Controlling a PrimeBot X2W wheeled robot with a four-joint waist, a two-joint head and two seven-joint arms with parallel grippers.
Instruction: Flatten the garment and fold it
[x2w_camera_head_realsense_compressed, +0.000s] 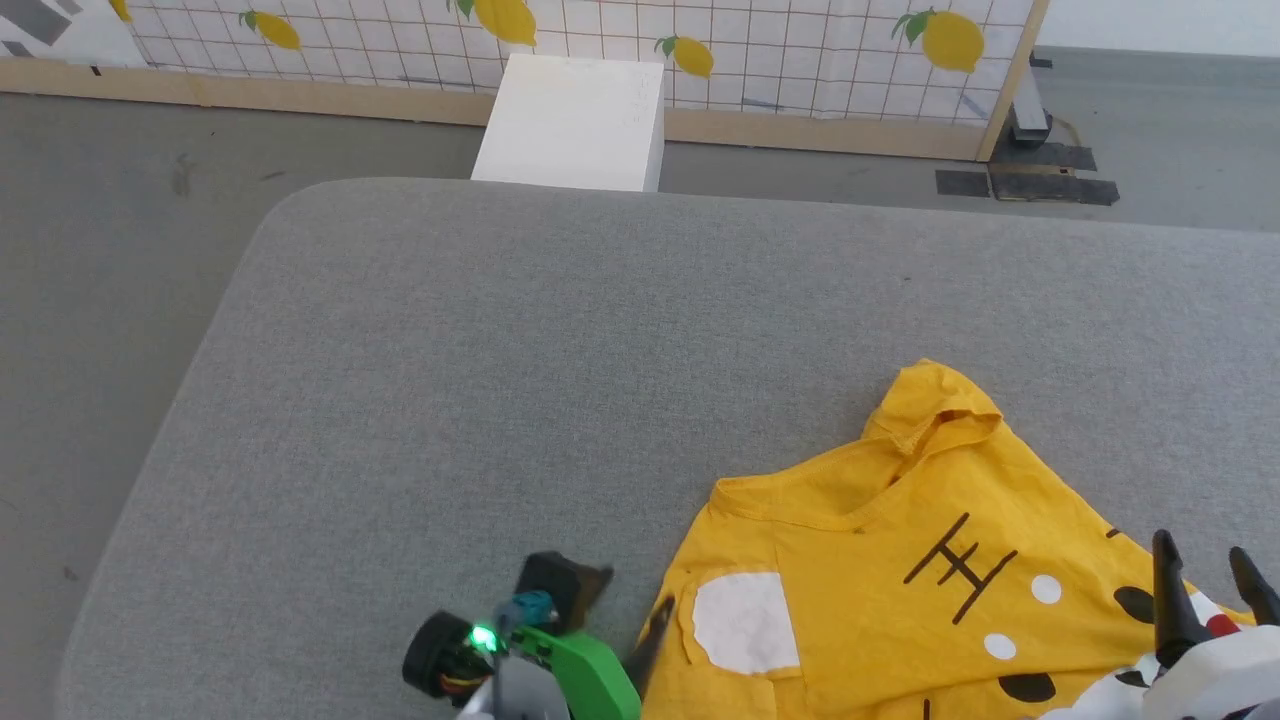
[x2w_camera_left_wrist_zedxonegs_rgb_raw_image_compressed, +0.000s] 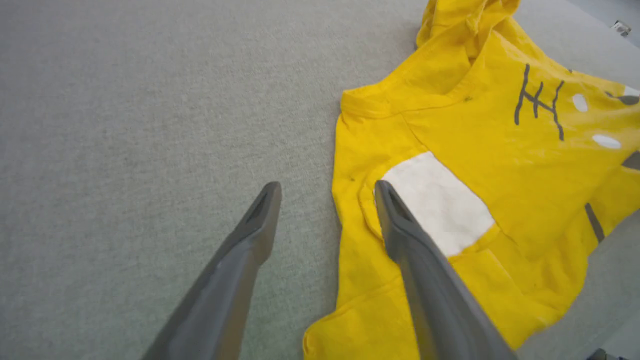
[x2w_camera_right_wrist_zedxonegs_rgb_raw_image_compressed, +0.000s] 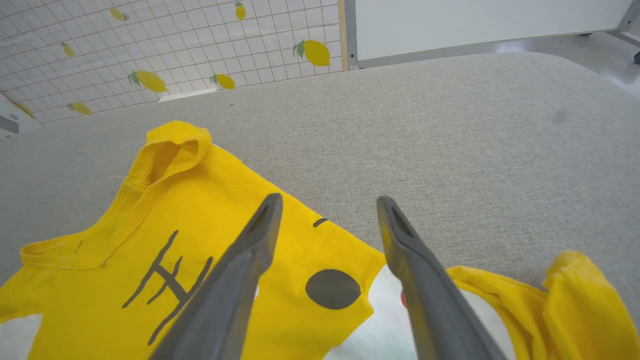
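Yellow cotton, half spread: the garment lay rumpled on the grey padded surface ahead of my jaws, one sleeve bunched up at its right edge. Flattening looked to be the step in hand. To do it well, I judged, my left gripper should pinch the shirt's edge lying just under its right-hand finger, beside the white patch; my right gripper should take the crumpled lump of cloth just to its right; and both should draw outward, low and evenly, so the print lay smooth before any fold. The left jaws stood wide apart and empty, one finger over bare grey fabric, the other over the shirt's edge; it did not touch the cloth. The right jaws were likewise spread wide and held nothing, poised above the black dot and the white snout patch, with the sleeve off to their right.
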